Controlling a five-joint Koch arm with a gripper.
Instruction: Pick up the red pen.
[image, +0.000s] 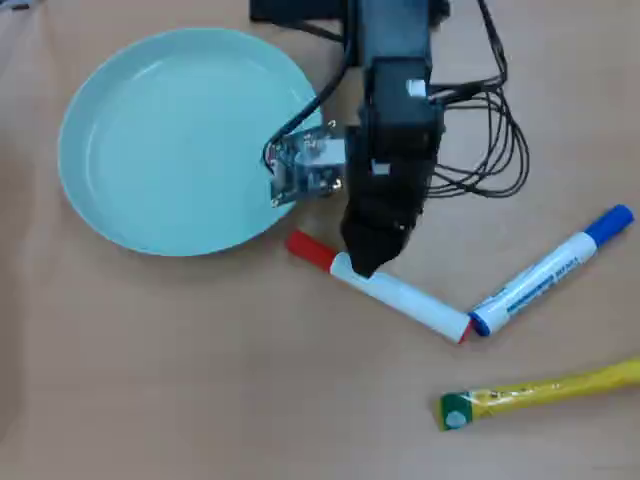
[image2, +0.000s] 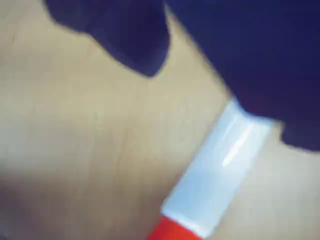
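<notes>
The red pen lies flat on the tan table, its red cap pointing up-left toward the plate and a thin red ring at its lower-right end. My gripper is down over the upper edge of the pen's white barrel, hiding that part. In the wrist view the pen runs diagonally, white barrel above, red cap at the bottom edge. It passes under the large dark jaw on the right, and the other jaw stands apart at upper left. My gripper looks open, with bare table between the jaws.
A pale teal plate sits at upper left, close to the arm. A white marker with a blue cap touches the pen's lower-right end. A yellow tube with a green end lies lower right. Black cables loop right of the arm.
</notes>
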